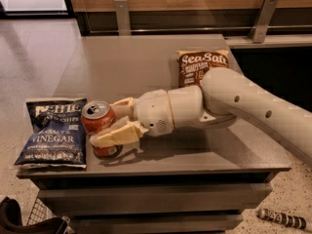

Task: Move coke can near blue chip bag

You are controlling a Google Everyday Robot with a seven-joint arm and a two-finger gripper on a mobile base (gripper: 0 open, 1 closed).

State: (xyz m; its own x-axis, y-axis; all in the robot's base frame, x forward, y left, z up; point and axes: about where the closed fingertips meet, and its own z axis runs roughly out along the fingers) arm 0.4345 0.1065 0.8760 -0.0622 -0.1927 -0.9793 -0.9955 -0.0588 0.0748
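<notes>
Tabletop (146, 67): gripper (105, 122) around half-hidden coke can (96, 115)

Outstretched arm lies low, its pincer (104, 122) opening around the coke can (96, 111).

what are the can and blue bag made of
The can looks like aluminium: glossy red print, silvery lid. The blue bag is probably plastic film: shiny, silvery sealed edges. The hand, cream plastic by its look, is releasing the can beside the bag.

Dim, even indoor light; the tool (108, 123) near the table's (146, 62) front edge casts a soft shadow.
</notes>
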